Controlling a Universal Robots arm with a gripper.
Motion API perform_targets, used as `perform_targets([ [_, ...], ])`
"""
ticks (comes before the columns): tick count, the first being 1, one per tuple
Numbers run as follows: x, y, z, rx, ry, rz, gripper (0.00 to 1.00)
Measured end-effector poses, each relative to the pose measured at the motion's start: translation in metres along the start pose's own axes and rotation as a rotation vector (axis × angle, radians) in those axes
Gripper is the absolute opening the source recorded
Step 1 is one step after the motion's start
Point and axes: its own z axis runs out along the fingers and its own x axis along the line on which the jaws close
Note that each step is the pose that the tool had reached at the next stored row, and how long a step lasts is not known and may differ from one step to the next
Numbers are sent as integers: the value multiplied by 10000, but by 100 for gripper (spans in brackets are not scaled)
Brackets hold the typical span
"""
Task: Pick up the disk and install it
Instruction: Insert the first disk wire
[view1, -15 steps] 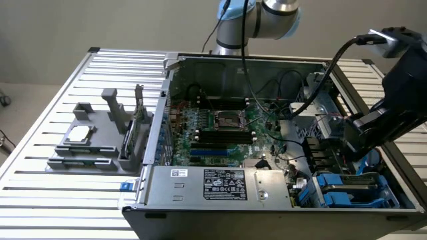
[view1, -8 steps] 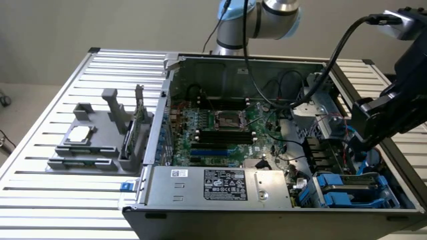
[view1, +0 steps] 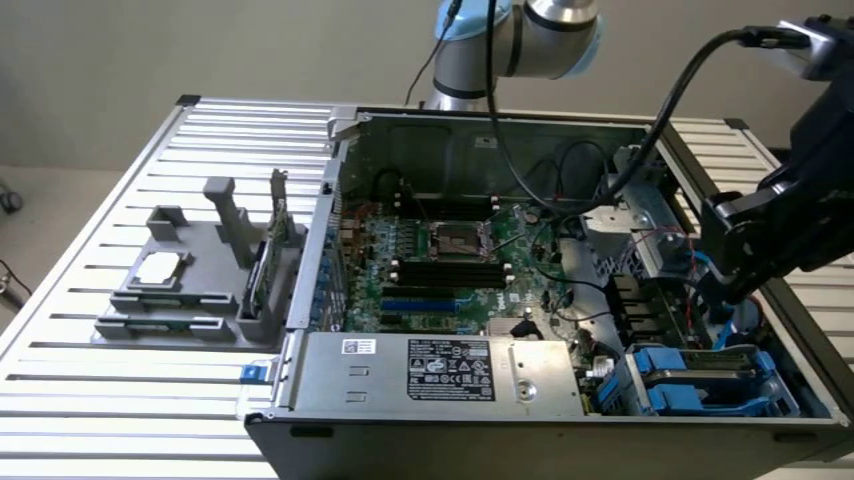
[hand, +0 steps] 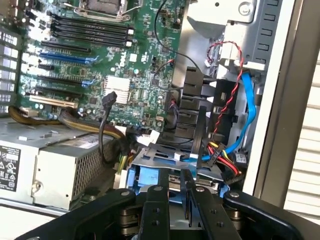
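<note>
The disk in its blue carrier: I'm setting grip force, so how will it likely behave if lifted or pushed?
The disk looks like a flat metal slab, so probably stiff and heavy for its size. Its blue plastic frame may flex slightly under a pinch. Lying flat and low in the case beside cables, it would likely slide rather than tip.

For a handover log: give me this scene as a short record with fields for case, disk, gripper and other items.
case: open, on the slatted table
disk: blue-framed, lying in the drive bay at the case's corner, on the exterior view's right
gripper: above the case, clear of the disk
other: grey power supply box beside the bay; silver chip on the grey holder outside the case
</note>
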Motion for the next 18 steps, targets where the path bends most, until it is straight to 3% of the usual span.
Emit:
perform_targets([
  [4,0,0,1,-41,-29,589,25],
  [7,0,-1,2,-52,-151,882,25],
  [11,0,1,1,-51,-409,1223,25],
  [18,-1,7,1,-11,-963,1760,25],
])
